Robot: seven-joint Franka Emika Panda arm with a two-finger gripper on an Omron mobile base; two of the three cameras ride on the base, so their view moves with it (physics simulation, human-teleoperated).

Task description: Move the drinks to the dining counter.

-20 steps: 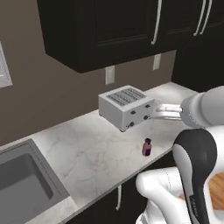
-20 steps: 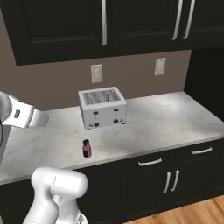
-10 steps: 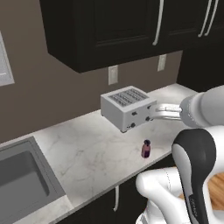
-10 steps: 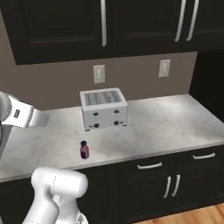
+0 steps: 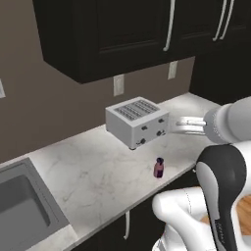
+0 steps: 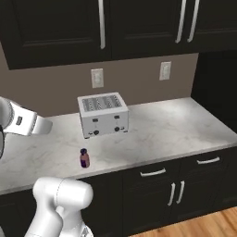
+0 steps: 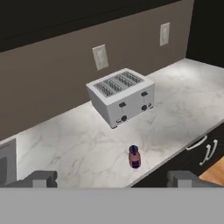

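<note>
Gripper [image 7: 112, 178] standing wide open, holding nothing, hovering off the worktop's front edge.
Tiny purple-red bottle [image 5: 158, 167] with dark cap is sitting upright on the marble worktop [image 5: 93, 176], near the front edge, in front of the white toaster [image 5: 138, 121] and clear of it. From my hand camera I'm looking down at the bottle [image 7: 134, 156], which is lying between my two dark fingertips [image 7: 40, 178] but well beyond them, no contact. Toaster is standing back toward the wall under the dark upper cabinets [image 6: 106, 25], below a wall outlet [image 6: 97, 77]. Sink [image 5: 22, 208] is sitting at the worktop's left end in the left base view, well apart from the bottle.
</note>
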